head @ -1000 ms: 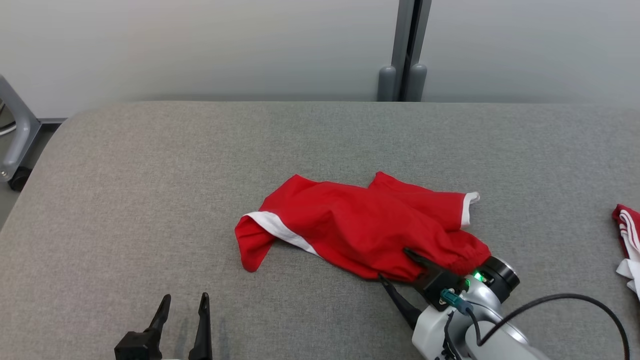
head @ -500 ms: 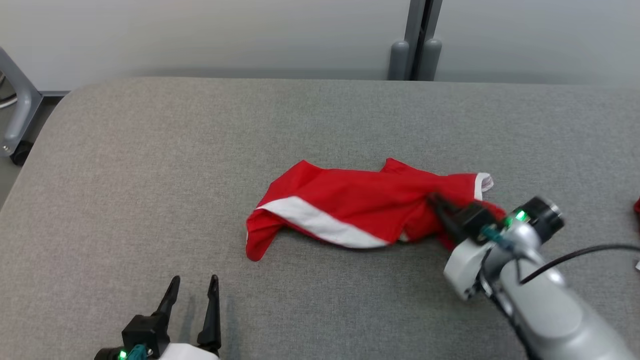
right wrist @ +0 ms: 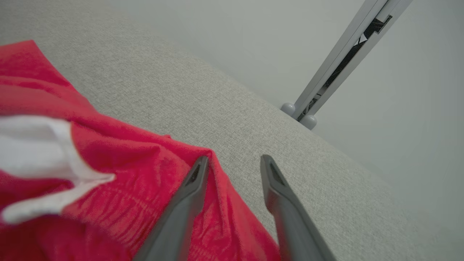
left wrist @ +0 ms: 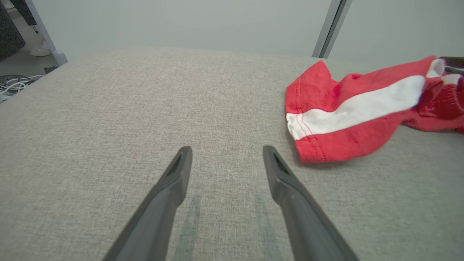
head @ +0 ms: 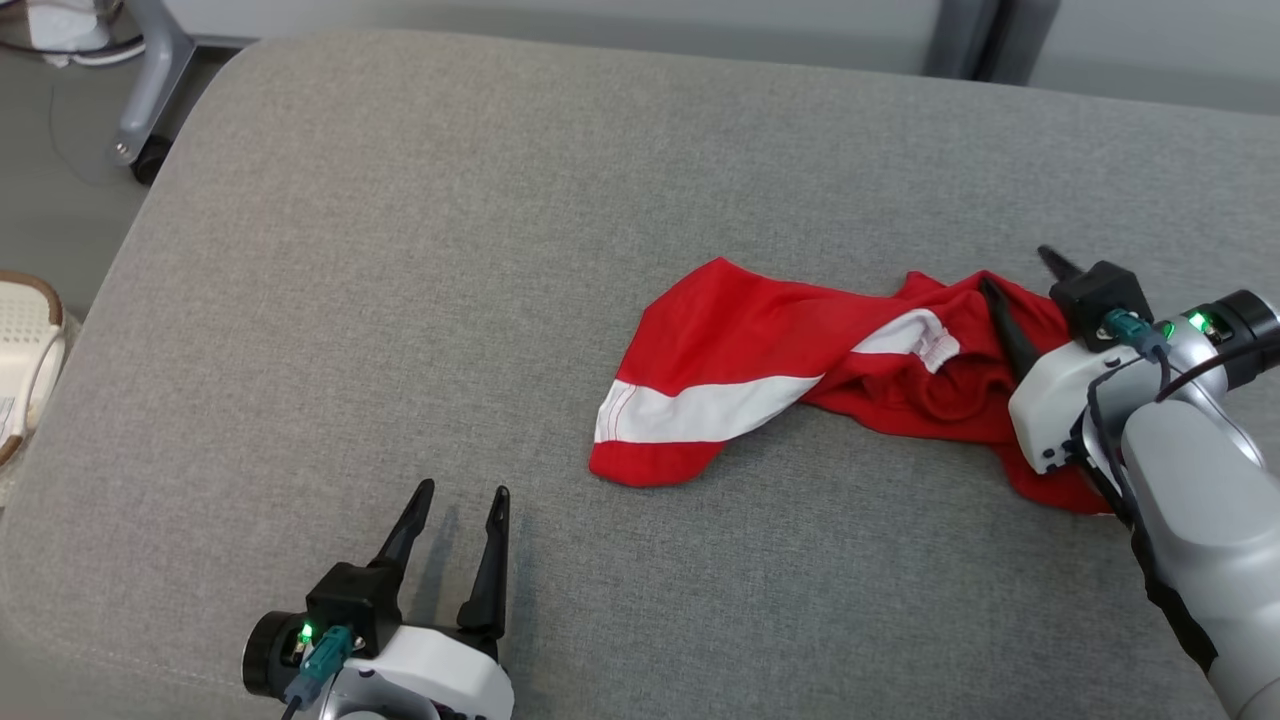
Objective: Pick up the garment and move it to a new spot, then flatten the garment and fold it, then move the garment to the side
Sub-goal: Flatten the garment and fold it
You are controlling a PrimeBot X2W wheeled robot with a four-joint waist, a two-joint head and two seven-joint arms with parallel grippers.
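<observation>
The garment point(head: 760, 340) is a pair of red shorts with a white band, lying crumpled on the grey padded table point(head: 400, 250), right of centre. My right gripper point(head: 1015, 268) stands at its right end, jaws apart. One finger rests on the red cloth and the other is over bare table. In the right wrist view the garment point(right wrist: 108, 163) has a folded edge running up between the fingers of my right gripper point(right wrist: 235, 158), unpinched. My left gripper point(head: 462, 490) is open near the front edge, left of the garment point(left wrist: 344, 119) and apart from it; the left gripper point(left wrist: 227, 148) holds nothing.
The table's rounded left edge drops to the floor, where a grey frame leg with a caster point(head: 150, 160) and a pale basket-like object point(head: 25, 340) stand. A grey post point(head: 985, 40) rises behind the far edge. Bare table surface lies left of and in front of the garment.
The head camera has shifted. My right gripper shut on the garment's right end, pulled it up and over so the white band shows, and its jaws have now parted. The left gripper has stayed open.
</observation>
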